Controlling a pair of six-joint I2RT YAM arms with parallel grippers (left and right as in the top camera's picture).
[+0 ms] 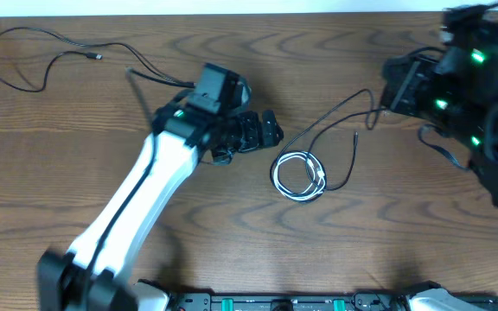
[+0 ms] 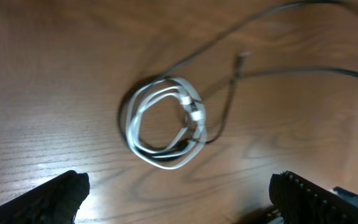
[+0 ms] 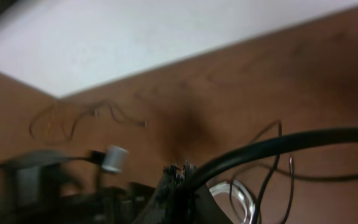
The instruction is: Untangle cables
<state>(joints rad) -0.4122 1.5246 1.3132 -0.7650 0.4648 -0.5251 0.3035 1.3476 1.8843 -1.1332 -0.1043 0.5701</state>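
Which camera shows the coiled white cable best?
Left wrist: the white cable fills the frame centre, its loops distinct. Overhead shows it small but whole; right wrist catches only a blurred sliver at the bottom.

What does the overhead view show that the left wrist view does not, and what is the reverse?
Only overhead: the left arm, the right arm, and a separate black cable near the far left corner. Only left wrist: a close look, between the fingers of the open left gripper, at the white plugs. Both: the coiled white cable, a tangled black cable lying against it, and the wooden table.
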